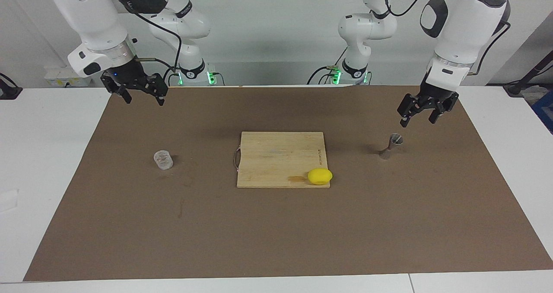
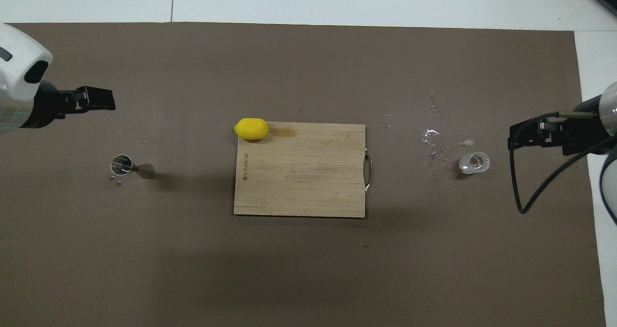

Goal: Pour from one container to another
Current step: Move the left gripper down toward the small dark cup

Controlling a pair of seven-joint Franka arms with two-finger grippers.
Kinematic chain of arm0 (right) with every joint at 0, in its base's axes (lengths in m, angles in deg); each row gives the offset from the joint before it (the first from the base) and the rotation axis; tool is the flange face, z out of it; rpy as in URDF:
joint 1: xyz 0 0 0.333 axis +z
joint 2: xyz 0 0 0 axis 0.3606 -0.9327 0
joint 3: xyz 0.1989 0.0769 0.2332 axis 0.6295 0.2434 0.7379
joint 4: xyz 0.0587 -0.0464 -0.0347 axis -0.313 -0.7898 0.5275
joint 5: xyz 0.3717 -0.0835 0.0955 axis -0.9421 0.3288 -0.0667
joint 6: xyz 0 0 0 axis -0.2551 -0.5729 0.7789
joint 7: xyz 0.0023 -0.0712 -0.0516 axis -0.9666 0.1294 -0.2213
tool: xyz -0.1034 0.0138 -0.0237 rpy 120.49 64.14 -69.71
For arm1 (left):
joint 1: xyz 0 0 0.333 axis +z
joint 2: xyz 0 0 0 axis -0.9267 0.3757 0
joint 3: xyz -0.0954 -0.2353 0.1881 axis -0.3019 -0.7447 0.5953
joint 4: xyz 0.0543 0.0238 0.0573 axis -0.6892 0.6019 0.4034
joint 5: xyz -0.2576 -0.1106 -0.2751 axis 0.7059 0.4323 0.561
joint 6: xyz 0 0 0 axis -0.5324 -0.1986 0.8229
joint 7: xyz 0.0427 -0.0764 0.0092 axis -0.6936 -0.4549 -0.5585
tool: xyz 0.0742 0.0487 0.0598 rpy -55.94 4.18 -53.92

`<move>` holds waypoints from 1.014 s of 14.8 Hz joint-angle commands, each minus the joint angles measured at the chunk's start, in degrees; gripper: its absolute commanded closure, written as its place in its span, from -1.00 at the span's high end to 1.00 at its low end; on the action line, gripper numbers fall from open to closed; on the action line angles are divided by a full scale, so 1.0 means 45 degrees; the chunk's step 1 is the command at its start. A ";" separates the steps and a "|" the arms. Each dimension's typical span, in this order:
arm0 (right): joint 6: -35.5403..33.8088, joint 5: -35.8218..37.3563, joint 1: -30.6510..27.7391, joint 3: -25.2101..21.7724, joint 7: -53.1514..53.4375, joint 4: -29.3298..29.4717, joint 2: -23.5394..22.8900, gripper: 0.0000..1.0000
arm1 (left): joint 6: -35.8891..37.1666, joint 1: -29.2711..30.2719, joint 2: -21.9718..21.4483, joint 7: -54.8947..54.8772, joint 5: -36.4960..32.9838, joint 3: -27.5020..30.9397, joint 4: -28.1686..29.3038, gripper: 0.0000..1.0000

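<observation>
Facing view: the left gripper [image 1: 418, 117] is hanging open above the jigger [image 1: 391, 145]; the right gripper [image 1: 143, 96] is waiting open, well apart from the clear cup [image 1: 163, 160].

Overhead view: the cutting board [image 2: 299, 172] is showing unreadable edge lettering under the lemon [image 2: 251, 128].

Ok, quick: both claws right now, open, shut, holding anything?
Left claw: open, empty, in the air above the jigger.
Right claw: open, empty, waiting, clear cup untouched.
</observation>
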 commanded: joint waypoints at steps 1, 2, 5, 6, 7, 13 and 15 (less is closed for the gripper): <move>-0.0065 -0.0175 -0.0201 0.0077 -0.0295 -0.0278 0.0272 1.00 | -0.0809 0.0597 -0.0716 0.0242 -0.0095 -0.0028 0.1192 1.00; -0.0065 -0.0175 -0.0201 0.0077 -0.0295 -0.0278 0.0272 1.00 | -0.0713 0.0522 -0.0814 0.0282 -0.0095 -0.0028 0.1466 1.00; -0.0065 -0.0175 -0.0201 0.0077 -0.0295 -0.0278 0.0272 1.00 | 0.2106 0.0424 -0.0913 0.0419 -0.0095 -0.0164 0.1041 1.00; -0.0065 -0.0175 -0.0201 0.0077 -0.0295 -0.0278 0.0272 1.00 | 0.3184 0.0424 -0.1009 0.0283 -0.0095 -0.0203 0.0961 1.00; -0.0065 -0.0175 -0.0201 0.0077 -0.0295 -0.0278 0.0272 1.00 | 0.3600 0.0424 -0.1068 0.0224 -0.0017 -0.0242 0.0999 1.00; -0.0065 -0.0175 -0.0201 0.0077 -0.0295 -0.0278 0.0272 1.00 | 0.3273 0.0734 -0.1049 -0.0145 0.0235 -0.0029 0.1057 1.00; -0.0065 -0.0175 -0.0201 0.0077 -0.0295 -0.0278 0.0272 1.00 | 0.3234 0.1961 -0.0894 -0.1992 0.2512 -0.0008 0.1175 1.00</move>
